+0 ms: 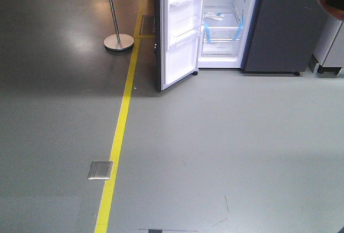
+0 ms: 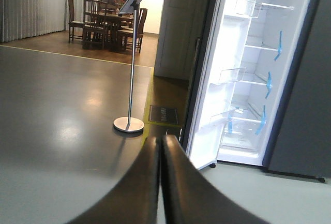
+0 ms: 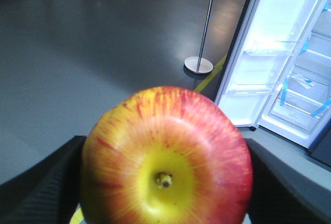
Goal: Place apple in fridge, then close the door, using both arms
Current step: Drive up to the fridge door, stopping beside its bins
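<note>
The apple [image 3: 165, 157], red with a yellow dimpled end, fills the right wrist view, clamped between my right gripper's two black fingers [image 3: 36, 182]. My left gripper [image 2: 160, 144] is shut and empty, its black fingers pressed together. The fridge [image 1: 228, 23] stands ahead at the top of the front view, white inside with clear shelves and blue tape strips; it also shows in the left wrist view [image 2: 258, 79] and the right wrist view [image 3: 305, 94]. Its door [image 1: 177, 34] is swung wide open to the left, with transparent bins on its white liner. No arm shows in the front view.
A metal pole stand with a round base [image 1: 118, 41] stands left of the door. A yellow floor line [image 1: 121, 131] runs toward the fridge, with a metal floor plate [image 1: 100, 170] beside it. A dark grey cabinet [image 1: 285, 23] is right of the fridge.
</note>
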Motion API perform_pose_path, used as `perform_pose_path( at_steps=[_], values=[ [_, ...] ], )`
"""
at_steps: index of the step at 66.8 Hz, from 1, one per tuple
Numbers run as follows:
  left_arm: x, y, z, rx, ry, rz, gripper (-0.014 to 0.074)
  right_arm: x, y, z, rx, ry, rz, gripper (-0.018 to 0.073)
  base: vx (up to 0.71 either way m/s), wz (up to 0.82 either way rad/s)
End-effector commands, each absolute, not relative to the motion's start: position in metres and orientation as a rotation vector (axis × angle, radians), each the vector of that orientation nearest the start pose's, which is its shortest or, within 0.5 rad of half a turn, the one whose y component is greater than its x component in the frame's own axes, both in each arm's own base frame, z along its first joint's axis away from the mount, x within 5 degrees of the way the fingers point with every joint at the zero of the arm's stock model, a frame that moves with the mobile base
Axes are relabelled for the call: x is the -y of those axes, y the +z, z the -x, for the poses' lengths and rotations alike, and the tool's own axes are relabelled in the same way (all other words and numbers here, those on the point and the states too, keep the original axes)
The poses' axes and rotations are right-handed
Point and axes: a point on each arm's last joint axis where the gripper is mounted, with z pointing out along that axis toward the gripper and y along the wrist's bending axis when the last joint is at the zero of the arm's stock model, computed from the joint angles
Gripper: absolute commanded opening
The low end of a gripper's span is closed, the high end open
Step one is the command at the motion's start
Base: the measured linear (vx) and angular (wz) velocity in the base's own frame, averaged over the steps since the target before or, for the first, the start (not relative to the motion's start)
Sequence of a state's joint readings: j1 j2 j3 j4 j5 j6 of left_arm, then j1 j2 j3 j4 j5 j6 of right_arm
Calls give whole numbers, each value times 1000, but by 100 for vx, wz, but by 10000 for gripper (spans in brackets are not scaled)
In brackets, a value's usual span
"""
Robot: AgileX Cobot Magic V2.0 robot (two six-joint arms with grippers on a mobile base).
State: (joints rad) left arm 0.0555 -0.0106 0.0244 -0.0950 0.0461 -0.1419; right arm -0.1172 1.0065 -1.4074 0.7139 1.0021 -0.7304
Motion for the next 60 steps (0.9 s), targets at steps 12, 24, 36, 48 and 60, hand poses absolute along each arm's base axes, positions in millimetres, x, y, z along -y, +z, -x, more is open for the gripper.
perform_pose_path(
  at_steps=[12,24,36,48,60],
  values=[
    [-3,214,-56,-1443,-158,216,-7,-31,506,-163,-1723,288,502,193,21,0],
    [-3,214,-56,-1443,-158,216,-7,-31,506,-163,-1723,288,502,193,20,-1],
    [-3,214,-56,-1443,-158,216,-7,-31,506,-163,-1723,288,502,193,19,-1],
    [-3,214,-56,-1443,-158,216,-7,-31,506,-163,-1723,288,502,193,18,-1],
    [-3,214,-56,-1443,-158,216,-7,-31,506,-163,-1723,288,502,193,17,0]
  ],
)
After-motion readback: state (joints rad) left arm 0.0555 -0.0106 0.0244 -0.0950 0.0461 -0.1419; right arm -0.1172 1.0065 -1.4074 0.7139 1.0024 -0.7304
